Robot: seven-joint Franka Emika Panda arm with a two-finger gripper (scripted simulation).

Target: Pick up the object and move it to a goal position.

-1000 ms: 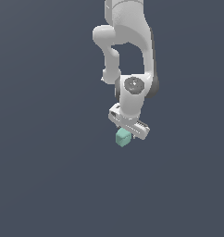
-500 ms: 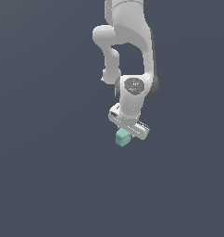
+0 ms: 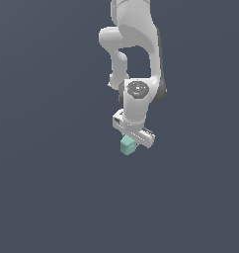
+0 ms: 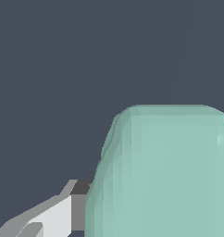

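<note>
Apparently the fingers (image 3: pixel 129 143) are closed around the mint-green object (image 3: pixel 127 145), which is sitting directly beneath the arm's hand and filling the wrist view (one finger (image 4: pixel 49 215) pressing its side), presumably so it can be carried to the goal.

Flat, even simulator light; the white arm (image 3: pixel 136 59) is bright above with soft grey shading beneath, so light seems to come from above. No cast shadows or glare. Edges stay crisp, though the wrist view's mint-green object (image 4: pixel 164 176) looks faceted.
</note>
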